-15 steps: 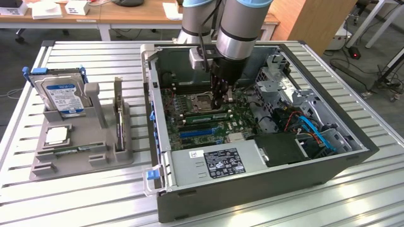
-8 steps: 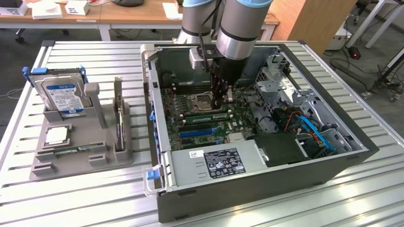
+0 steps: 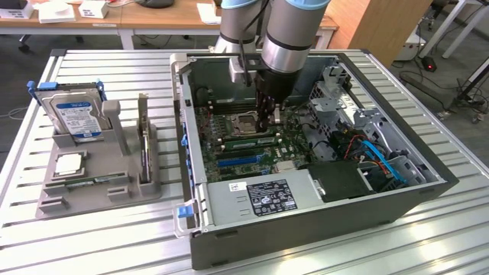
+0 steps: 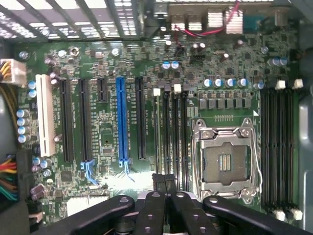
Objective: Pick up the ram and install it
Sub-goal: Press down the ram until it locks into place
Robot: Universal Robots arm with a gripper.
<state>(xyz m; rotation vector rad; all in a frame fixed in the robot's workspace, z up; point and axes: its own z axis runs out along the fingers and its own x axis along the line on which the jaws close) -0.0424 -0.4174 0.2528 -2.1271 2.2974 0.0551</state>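
The robot arm reaches down into the open computer case (image 3: 428, 189), which lies on its side on the table (image 3: 91, 252), near the table's right edge in the exterior view. The gripper (image 3: 269, 117) is low inside the case, right over the green main board (image 4: 122, 58). Its fingers (image 4: 156, 205) are pressed shut together.

In the exterior view a long green stick, the ram (image 3: 248, 140), lies in a slot on the board just below the gripper. In the wrist view it looks like a thin edge (image 4: 156, 137) standing in the first of the long black slots (image 4: 174, 142), next to the empty square chip socket (image 4: 224, 164). The gripper tips sit right at the near end of that stick. I cannot tell for sure if they are touching it or just above it, and nothing seems to be pinched between them.

So the picking up looks done, and the ram looks to be in its slot already. I cannot see if the little white clips at the slot ends have snapped closed, so it may need more of a push to be fully in.

Near the table's other edge stands a gray holder (image 3: 99, 183) with a hard drive (image 3: 77, 117) and a small silver chip (image 3: 67, 165) in it.
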